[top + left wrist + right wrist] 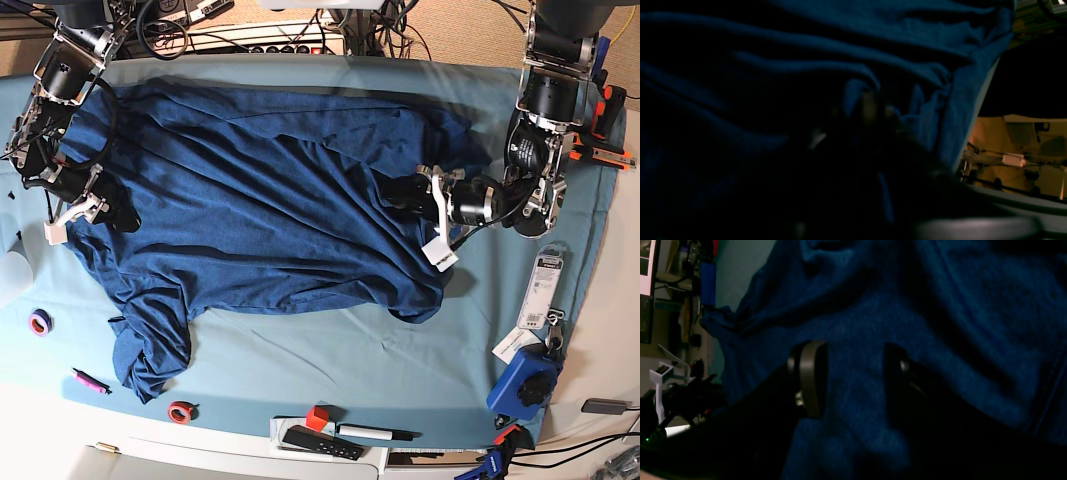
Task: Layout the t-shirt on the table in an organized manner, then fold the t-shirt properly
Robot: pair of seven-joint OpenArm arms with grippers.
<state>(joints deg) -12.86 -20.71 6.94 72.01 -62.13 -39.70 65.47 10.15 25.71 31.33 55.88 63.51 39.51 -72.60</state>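
Observation:
The dark blue t-shirt (250, 200) lies spread and wrinkled across the teal-covered table (300, 370), with one sleeve hanging toward the front left. My left gripper (392, 190) reaches into the shirt's right side. In the left wrist view its fingertips (870, 110) are pressed together with the t-shirt (806, 50) cloth puckered around them. My right gripper (112, 212) sits at the shirt's left edge. In the right wrist view the right gripper (853, 376) has its two fingers well apart, open, with the t-shirt (857, 323) fabric showing in the gap.
Along the front edge lie a purple tape roll (40, 322), a pink marker (88, 381), a red ring (180, 411), a black remote (320, 442) and a pen (375, 433). A blue tool (525, 385) and packets (543, 290) sit at the right.

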